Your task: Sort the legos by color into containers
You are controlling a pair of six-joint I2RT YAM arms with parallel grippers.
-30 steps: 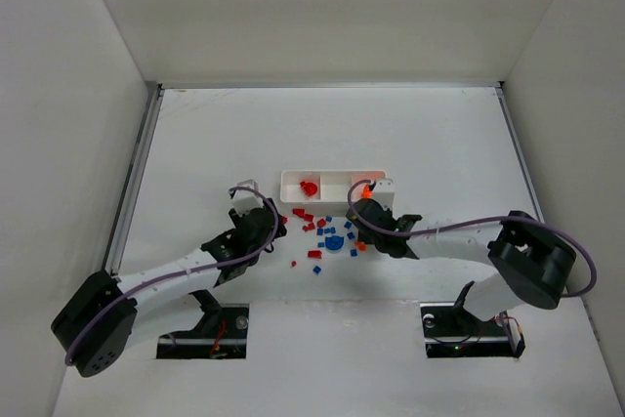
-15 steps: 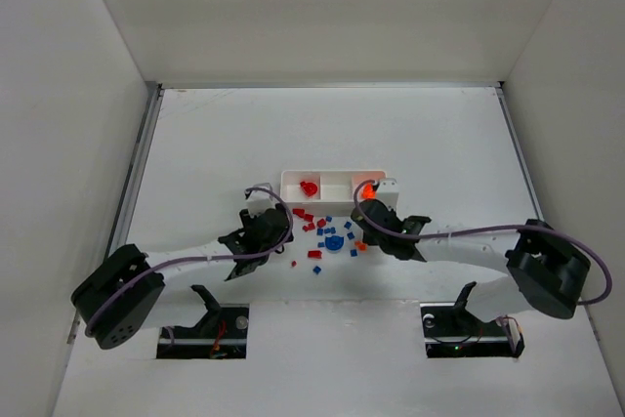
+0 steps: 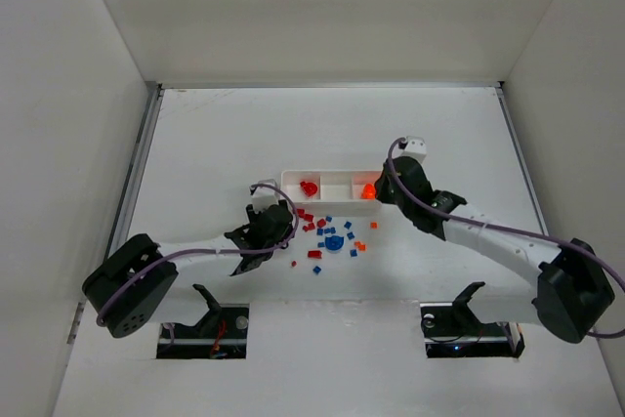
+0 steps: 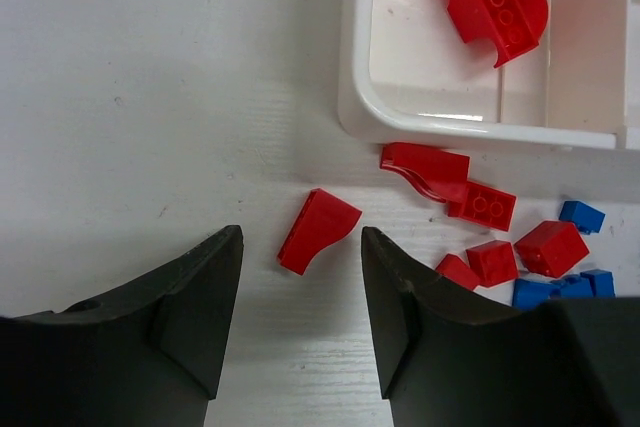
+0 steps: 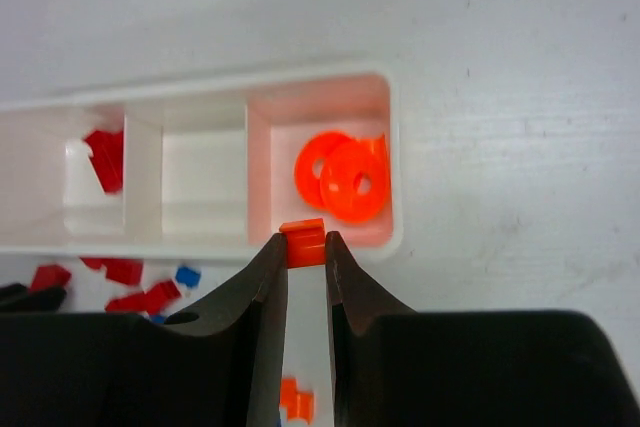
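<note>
Stretched low from the lower left of the overhead view toward the centre, with the left tool [image 3: 276, 223] ending just left of the loose legos [image 3: 327, 234] on the table [image 3: 215, 144]. Opened moderately wide in the wrist view and holding nothing. Pointed at a red sloped piece [image 4: 318, 230] lying flat in the gap at the fingertips [image 4: 215, 277], touched by neither one (a sliver of bare table on each side). Just beyond, toward the upper right of that frame, the rounded corner of the tray [image 4: 352, 97], with a red rounded piece [image 4: 492, 2] inside the leftmost compartment.

Swung in a long arc from the lower right up to right of centre, with the right tool [image 3: 383, 190] over the right end of the tray. Narrow, pinched on a small orange brick [image 5: 302, 244] held at the very tips above the near wall of the right-hand compartment, with orange discs [image 5: 340, 175] lying inside it.

Plenty of open table above the tray and out to both sides. Tighter below it, with red and blue pieces scattered close along the near wall and a blue rounded piece [image 3: 334, 241] among them. More orange bits [image 5: 293, 399] on the table at the bottom of the right wrist frame.
</note>
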